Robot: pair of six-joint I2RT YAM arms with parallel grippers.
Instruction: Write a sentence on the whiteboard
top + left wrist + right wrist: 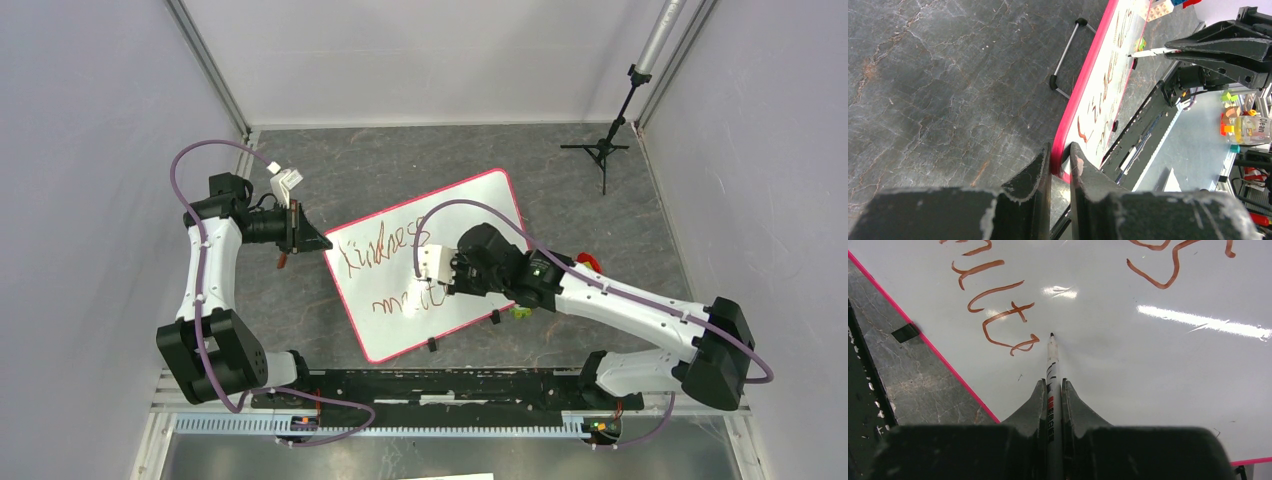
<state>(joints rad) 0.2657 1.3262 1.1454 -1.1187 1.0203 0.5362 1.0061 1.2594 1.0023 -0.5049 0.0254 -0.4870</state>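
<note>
Right pincer [1053, 390], clamped on a marker [1052, 352], points just past "mult", line 2 of the sentence [1003, 315] unfinished, while left pincer [1060, 150] pinches the whiteboard [1075, 107] corner.

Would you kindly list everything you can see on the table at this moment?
table: one, dark grey marbled, under everything
whiteboard: one, white with pink border, table centre, angled
sentence: two lines, reddish-brown, on the whiteboard
clips: two, black, whiteboard's near long edge
marker: one, white barrel, tip at the whiteboard
tripod stand: one, black, far right corner
small piece: one, green, by the whiteboard's near edge
left end effector: one, black, shut on the whiteboard's left corner
right end effector: one, black, shut on the marker
</note>
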